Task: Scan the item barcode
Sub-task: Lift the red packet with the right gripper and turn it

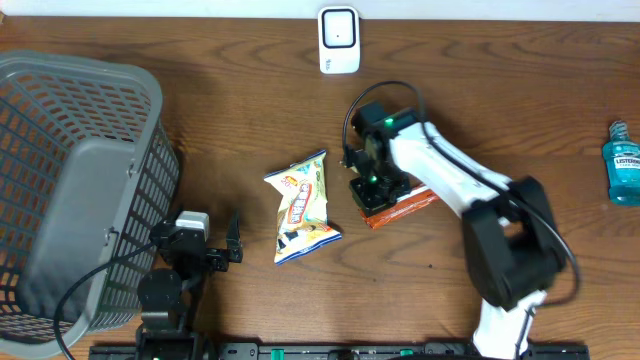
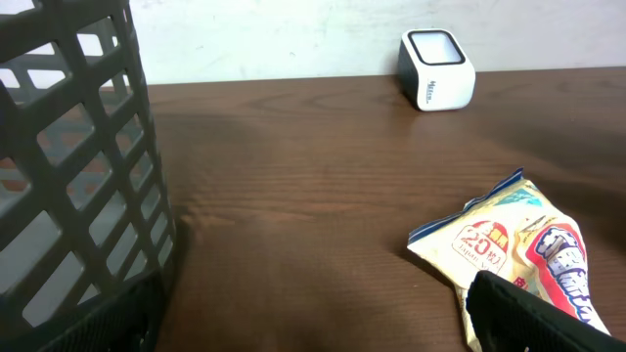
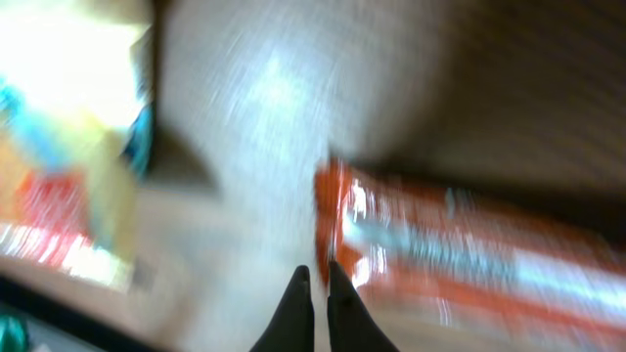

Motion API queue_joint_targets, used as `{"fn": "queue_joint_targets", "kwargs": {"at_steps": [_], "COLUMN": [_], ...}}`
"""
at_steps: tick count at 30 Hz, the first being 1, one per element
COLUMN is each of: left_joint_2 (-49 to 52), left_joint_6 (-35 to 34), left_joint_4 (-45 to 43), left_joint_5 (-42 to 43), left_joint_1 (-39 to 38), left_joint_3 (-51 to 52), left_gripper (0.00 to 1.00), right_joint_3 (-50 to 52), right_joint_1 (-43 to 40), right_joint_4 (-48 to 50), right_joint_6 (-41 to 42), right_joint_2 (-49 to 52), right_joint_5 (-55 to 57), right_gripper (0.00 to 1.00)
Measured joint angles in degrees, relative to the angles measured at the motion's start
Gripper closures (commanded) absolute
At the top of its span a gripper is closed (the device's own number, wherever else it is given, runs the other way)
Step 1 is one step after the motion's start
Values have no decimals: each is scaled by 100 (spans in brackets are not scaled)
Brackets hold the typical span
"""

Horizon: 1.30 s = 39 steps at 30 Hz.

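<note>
In the middle of the overhead frame, the right gripper hangs over the left end of an orange packet, which lies flat on the table at a slight slant, just right of centre. The right wrist view is heavily blurred, but its two dark fingertips stand pressed almost together at the bottom centre, so the jaws are closed. Nothing shows between them. The packet's short red-and-white end lies just to the right of the tips, and whether they pinch its edge or only touch it cannot be told through the blur.

At the lower left of the overhead frame, the left gripper hangs beside the grey basket, its jaws spread wide and holding nothing. In its own wrist view, one dark finger shows at the lower right, in front of a snack bag. The basket's lattice wall fills the left side.

The snack bag lies flat at the centre of the table, just left of the orange packet and apart from it. The white scanner stands at the top centre, near the table's far edge, well apart from both items; the left wrist view shows it upright at upper right. A blue mouthwash bottle lies at the far right edge.
</note>
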State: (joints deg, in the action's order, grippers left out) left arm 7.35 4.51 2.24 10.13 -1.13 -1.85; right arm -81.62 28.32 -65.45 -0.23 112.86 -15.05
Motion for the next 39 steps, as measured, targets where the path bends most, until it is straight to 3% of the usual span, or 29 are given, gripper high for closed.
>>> {"fn": "queue_joint_targets", "kwargs": {"at_steps": [1,2,5,10,14,16,21,28,34,39], "left_joint_2": [0,0,0,0,0,0,0,0,0,0], "left_joint_6": [0,-2,-2,0,-2,-2,-2,-2,0,0], "left_joint_4": [0,0,0,0,0,2,0,0,0,0], "left_joint_5": [-2,-2,0,0,-2,-2,0,-2,0,-2], "left_joint_1": [0,0,0,0,0,0,0,0,0,0], "left_joint_3": [0,0,0,0,0,0,0,0,0,0], "left_gripper": [2,2,2,2,2,2,2,2,2,2], "right_joint_3": [0,-2,-17,184,1043,1486,1958,2022,2551,2933], "right_joint_1": [0,-2,-17,-275,-527,-575,-634,-780,-800,-802], "right_joint_4": [-92,-136,-133,-85,1040,1602,1851,1917,2754,2981], "right_joint_6": [13,61,844,3147,4511,4846,5431,5989,6175,6181], "right_joint_2": [-243,-481,-1250,-1624,-1543,-1506,-1482,-1484,-1480,-1478], "right_joint_5": [68,168,745,1644,1932,1915,1969,2127,2173,2186], "right_gripper": [50,40,36,35,49,47,40,42,45,33]}}
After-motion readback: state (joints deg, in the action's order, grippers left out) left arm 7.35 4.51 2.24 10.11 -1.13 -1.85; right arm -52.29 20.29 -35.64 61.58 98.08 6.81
